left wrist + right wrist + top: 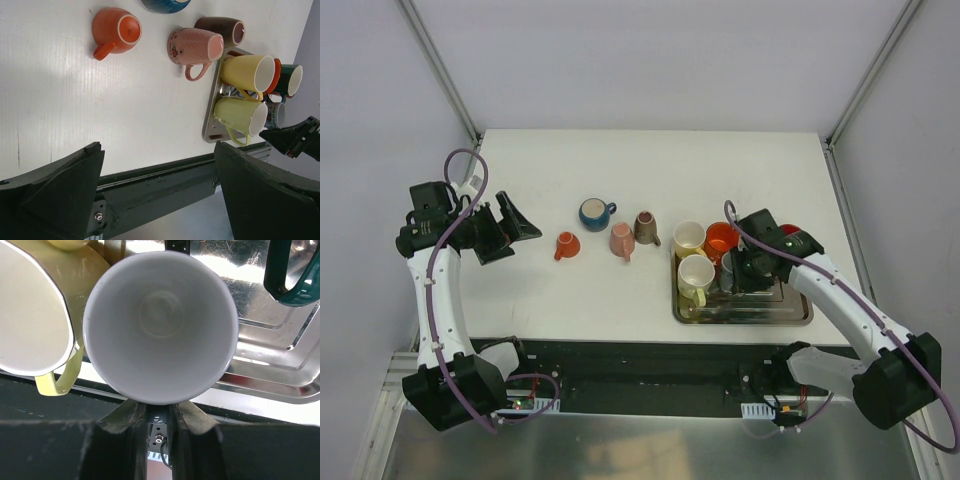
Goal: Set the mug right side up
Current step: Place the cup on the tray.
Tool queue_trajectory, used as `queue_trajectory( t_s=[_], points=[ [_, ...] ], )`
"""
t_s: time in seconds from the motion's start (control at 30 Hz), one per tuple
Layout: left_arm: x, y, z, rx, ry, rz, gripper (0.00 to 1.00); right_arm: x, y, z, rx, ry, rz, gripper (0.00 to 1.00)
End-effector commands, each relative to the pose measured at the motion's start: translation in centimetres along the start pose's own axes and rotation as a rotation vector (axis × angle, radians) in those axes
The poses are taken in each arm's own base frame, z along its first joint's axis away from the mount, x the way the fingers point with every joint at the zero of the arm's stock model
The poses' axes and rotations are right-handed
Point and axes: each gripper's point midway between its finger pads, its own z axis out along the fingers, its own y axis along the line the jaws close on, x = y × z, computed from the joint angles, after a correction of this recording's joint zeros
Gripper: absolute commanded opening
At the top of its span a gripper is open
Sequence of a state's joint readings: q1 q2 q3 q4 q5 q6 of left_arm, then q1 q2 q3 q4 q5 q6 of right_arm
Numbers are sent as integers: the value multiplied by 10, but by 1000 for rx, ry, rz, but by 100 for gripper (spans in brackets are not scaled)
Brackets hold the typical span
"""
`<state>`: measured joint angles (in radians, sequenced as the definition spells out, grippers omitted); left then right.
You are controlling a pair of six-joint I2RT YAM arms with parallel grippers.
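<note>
A mug with a white inside (160, 325) is held right side up just above the metal tray (272, 377), its mouth facing the right wrist camera. My right gripper (155, 407) is shut at the mug's near side, where the rim hides the handle. From above, that mug (729, 268) is over the tray's middle with the right gripper (744, 272) beside it. My left gripper (515, 232) hangs open over the table's left side, holding nothing; its wrist view shows the wide-apart left gripper (159, 150) above the table's near edge.
On the tray (745, 318) stand a yellow mug (688, 238), an orange mug (721, 240), a pale green mug (695, 277) and a dark green mug (295, 275). On the table are a small orange mug (566, 244) base up, a blue mug (594, 213), a pink mug (622, 240) and a brown mug (646, 227).
</note>
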<state>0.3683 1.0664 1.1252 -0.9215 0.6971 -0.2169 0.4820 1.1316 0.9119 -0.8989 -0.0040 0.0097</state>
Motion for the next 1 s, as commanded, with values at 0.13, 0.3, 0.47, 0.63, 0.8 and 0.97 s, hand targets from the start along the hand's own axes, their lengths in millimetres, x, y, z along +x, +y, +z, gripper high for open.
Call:
queue_trajectory(
  t_s=[0.13, 0.3, 0.47, 0.63, 0.8, 0.97],
  points=[
    [-10, -6, -8, 3, -30, 37, 96, -14, 20, 5, -59, -20, 66, 0],
    [-10, -6, -9, 2, -35, 38, 96, -16, 21, 11, -46, 2, 100, 0],
    [-8, -8, -11, 2, -42, 45, 96, -14, 23, 19, -44, 20, 145, 0],
    [-6, -7, -12, 1, -43, 42, 96, -12, 25, 24, -49, 38, 170, 0],
    [-7, -9, -12, 4, -43, 44, 96, -9, 21, 30, -19, 45, 214, 5],
    [-9, -10, -13, 4, -46, 46, 96, -7, 19, 31, -5, 49, 233, 10]
  ],
)
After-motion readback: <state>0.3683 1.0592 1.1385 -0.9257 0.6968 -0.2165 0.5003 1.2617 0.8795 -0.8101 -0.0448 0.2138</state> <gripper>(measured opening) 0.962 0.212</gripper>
